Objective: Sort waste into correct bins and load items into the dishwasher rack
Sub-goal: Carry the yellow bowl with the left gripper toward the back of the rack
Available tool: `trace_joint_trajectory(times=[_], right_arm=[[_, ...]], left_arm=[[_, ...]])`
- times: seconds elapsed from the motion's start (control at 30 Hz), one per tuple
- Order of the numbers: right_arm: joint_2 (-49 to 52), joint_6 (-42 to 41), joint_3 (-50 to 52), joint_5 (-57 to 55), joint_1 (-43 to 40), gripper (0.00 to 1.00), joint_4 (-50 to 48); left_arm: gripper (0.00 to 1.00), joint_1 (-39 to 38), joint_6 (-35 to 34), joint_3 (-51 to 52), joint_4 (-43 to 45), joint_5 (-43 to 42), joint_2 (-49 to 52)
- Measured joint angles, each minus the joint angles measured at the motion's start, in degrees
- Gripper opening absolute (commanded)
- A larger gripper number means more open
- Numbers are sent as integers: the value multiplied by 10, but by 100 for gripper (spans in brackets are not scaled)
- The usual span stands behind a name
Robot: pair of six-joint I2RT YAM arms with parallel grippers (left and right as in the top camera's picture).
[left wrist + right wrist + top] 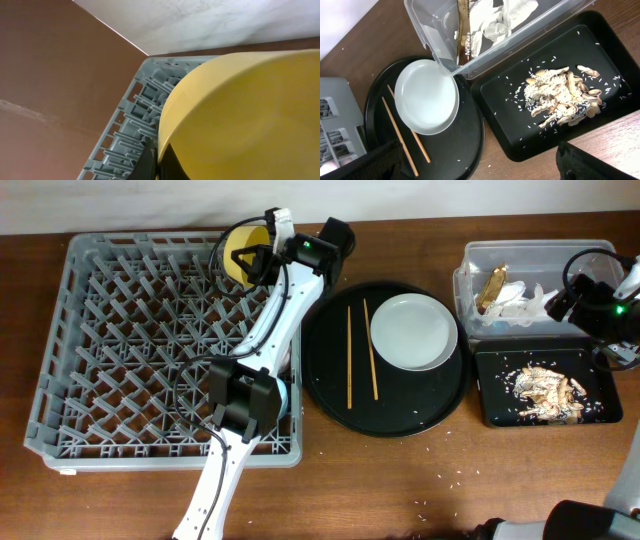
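My left gripper [255, 262] is shut on the rim of the yellow bowl [238, 242], held on edge over the back right corner of the grey dishwasher rack [120, 330]. In the left wrist view the bowl [240, 115] fills the frame above the rack's corner [130, 120], with the fingers [157, 160] pinching its rim. The pale plate [413, 330] and two chopsticks [349, 355] lie on the round black tray [330, 380]. My right gripper [590, 298] is open and empty [480, 165] above the bins. The pink cup is out of view.
The clear tub [480, 255] holds the gold-brown wrapper [493, 288] and white napkins [520, 300]. The flat black tray [495, 405] in front of it holds food scraps [545, 390] and rice grains. A bit of light blue [288, 395] shows beside the left arm's elbow.
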State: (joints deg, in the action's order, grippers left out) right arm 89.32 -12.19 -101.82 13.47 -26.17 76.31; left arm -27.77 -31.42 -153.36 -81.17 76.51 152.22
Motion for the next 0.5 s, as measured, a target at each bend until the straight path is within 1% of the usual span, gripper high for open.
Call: trace_joint_trajectory(times=[0.13, 0.33, 0.4, 0.47, 0.5], right_arm=[[0, 0, 0, 0, 0, 98, 0], [0, 0, 0, 0, 0, 99, 0], [0, 0, 0, 0, 0, 98, 0], [0, 0, 0, 0, 0, 99, 0], [0, 0, 0, 0, 0, 98, 0]], left_arm=[[1, 0, -1, 1, 0, -24, 0], [1, 0, -6, 1, -15, -27, 0], [17, -2, -10, 1, -31, -26, 0], [31, -3, -10, 1, -46, -28, 0], [33, -3, -10, 2, -52, -33, 0]])
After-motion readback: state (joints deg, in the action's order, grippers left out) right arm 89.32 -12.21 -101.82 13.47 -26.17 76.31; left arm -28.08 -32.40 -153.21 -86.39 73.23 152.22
